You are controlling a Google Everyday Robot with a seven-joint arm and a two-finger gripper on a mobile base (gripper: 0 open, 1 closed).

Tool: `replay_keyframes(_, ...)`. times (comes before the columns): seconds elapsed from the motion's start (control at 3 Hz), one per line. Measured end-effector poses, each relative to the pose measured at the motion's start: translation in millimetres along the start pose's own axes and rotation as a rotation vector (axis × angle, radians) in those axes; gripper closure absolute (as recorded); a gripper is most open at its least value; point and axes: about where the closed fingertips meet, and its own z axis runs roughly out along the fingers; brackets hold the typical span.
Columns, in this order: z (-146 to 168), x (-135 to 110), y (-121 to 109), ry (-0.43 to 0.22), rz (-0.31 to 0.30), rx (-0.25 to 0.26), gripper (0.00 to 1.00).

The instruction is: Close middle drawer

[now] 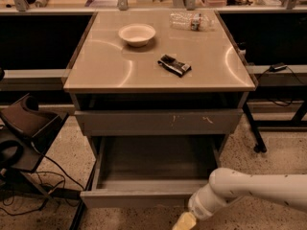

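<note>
The middle drawer point(144, 188) stands pulled far out of the cabinet. Its inside is bare grey and its plain flat front point(134, 199) faces me near the bottom of the view. Above it is the taller grey drawer front with small orange scratch marks point(158, 122), almost shut. My white arm point(249, 188) comes in from the lower right. My gripper point(184, 221) hangs at the bottom edge, just below and in front of the right part of the open drawer's front. Only its yellowish top shows.
On the tan cabinet top point(96, 71) lie a white bowl point(137, 34), a dark snack packet point(174, 65) and a clear plastic bottle point(190, 20). A dark chair with cables point(21, 138) stands at the left. Black table legs point(254, 128) stand at the right.
</note>
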Motion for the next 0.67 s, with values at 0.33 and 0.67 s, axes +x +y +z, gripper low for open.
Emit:
replay_keyframes(0.33,-6,-10,-6,-0.023,0.0,0.01,0.0)
replay_keyframes(0.67,-27,-45,-23,-0.095,-0.004,0.033,0.0)
